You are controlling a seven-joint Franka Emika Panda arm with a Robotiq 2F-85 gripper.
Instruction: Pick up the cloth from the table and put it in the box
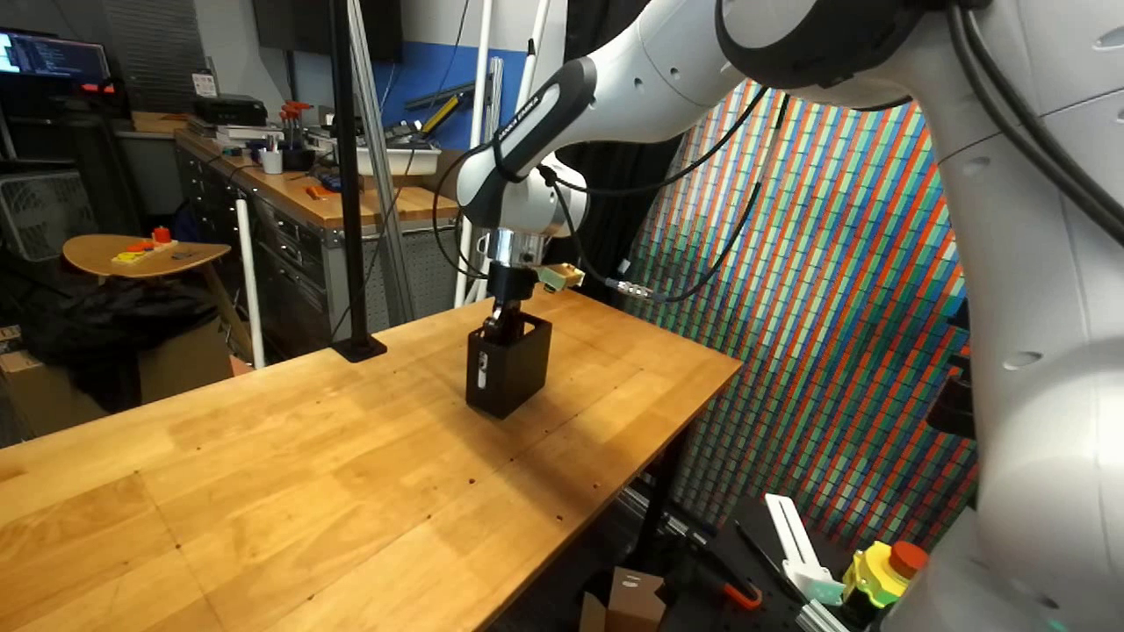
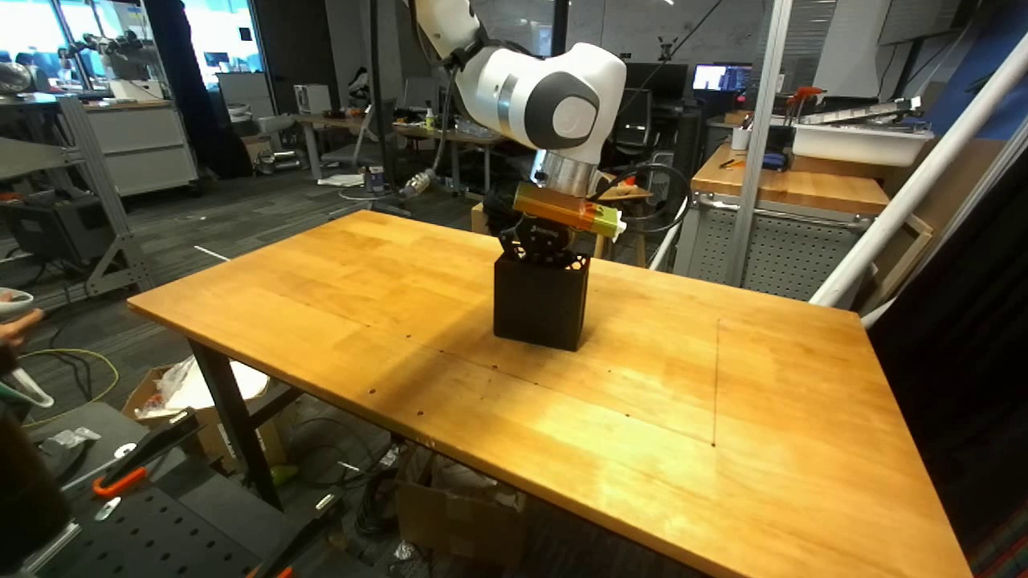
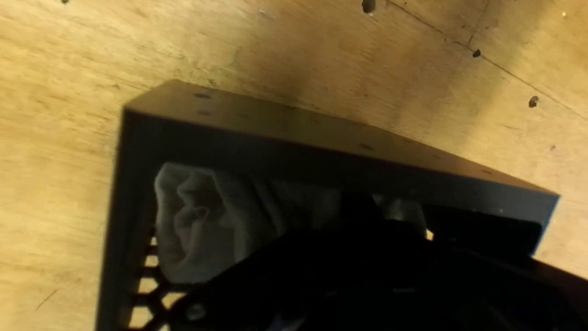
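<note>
Monitor (image 1: 54, 60) lit at far left in an exterior view; next, wood bench (image 1: 263, 491) with small holes (image 1: 471, 481), carrying upright black box (image 1: 500, 377). Cloth (image 3: 202, 234) sits bunched inside the box; claw (image 1: 504, 325) reaches in, its fingers shut. Multicoloured backdrop (image 1: 808, 307) stands right of the bench.

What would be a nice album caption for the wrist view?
Peering into a black box on a wooden table: crumpled pale cloth inside, partly hidden by the dark gripper.
</note>
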